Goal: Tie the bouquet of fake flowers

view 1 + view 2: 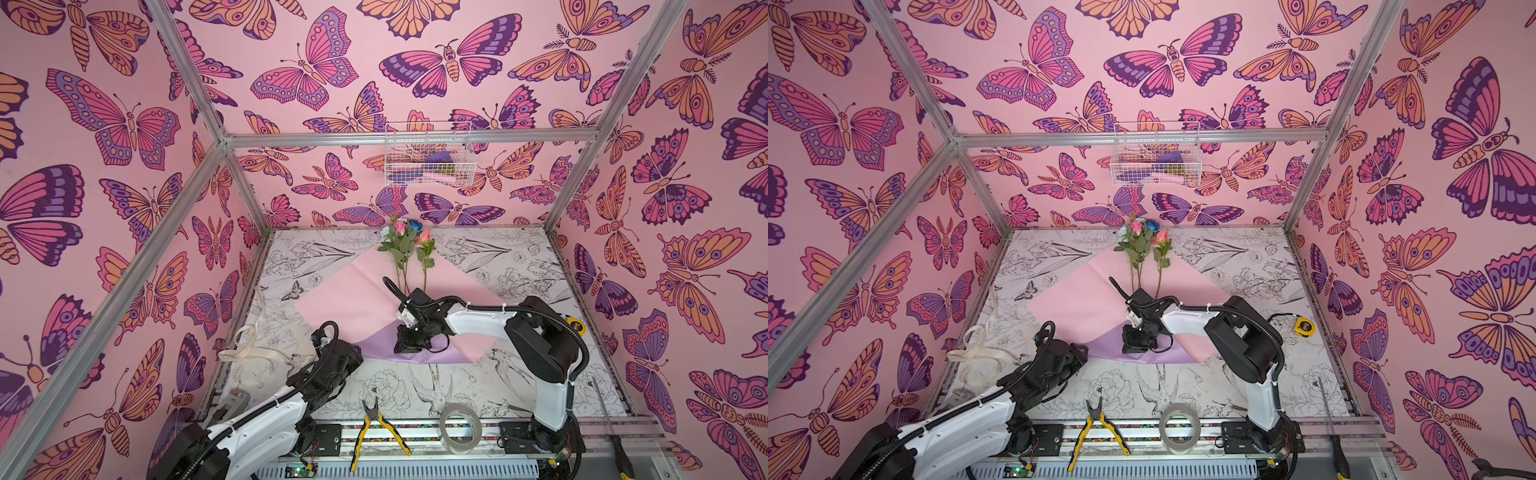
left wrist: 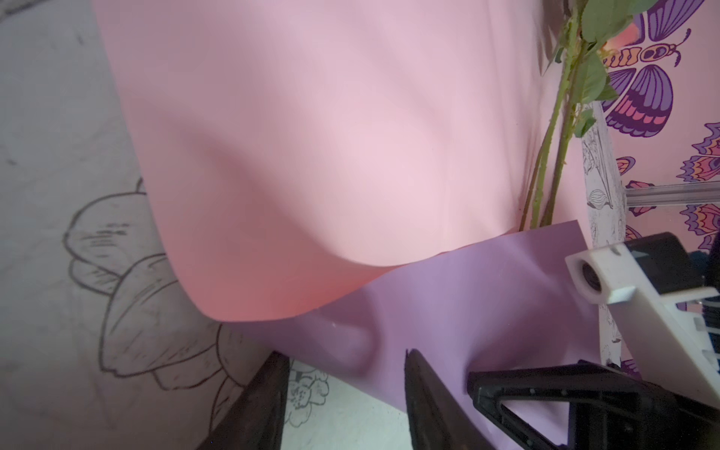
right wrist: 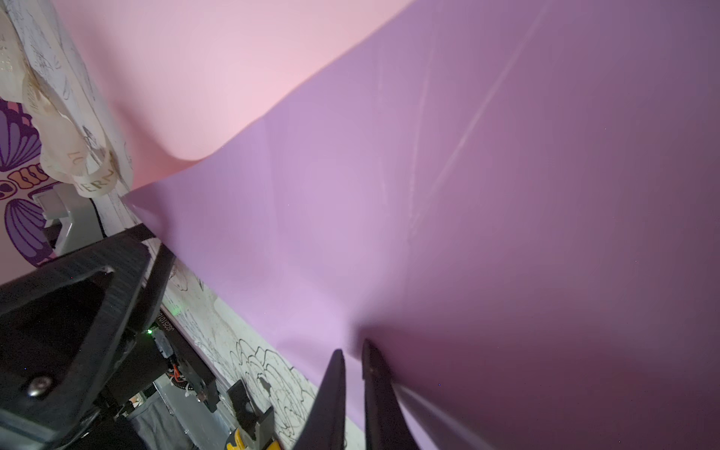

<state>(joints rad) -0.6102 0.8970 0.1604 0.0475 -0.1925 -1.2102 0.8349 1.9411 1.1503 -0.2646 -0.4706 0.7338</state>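
The bouquet's paper (image 1: 357, 299) (image 1: 1084, 299) lies as a flat diamond on the table, pink face up, with its near corner folded over to show lilac (image 1: 374, 347) (image 2: 467, 292). The fake flowers (image 1: 405, 241) (image 1: 1142, 241) lie on it with their heads toward the back wall; their green stems (image 2: 553, 156) run under the fold. My right gripper (image 3: 352, 346) (image 1: 409, 343) is shut on the lilac flap's edge. My left gripper (image 2: 346, 354) (image 1: 351, 353) stands open at the flap's left edge, and the paper's edge lies in the gap between its jaws. The cream ribbon (image 1: 253, 357) (image 3: 58, 132) lies loose at the left.
Yellow-handled pliers (image 1: 376, 424), a roll of clear tape (image 1: 460, 428) and a screwdriver (image 1: 615, 432) lie along the front rail. A yellow tape measure (image 1: 1304, 326) sits by the right wall. A wire basket (image 1: 428, 156) hangs on the back wall.
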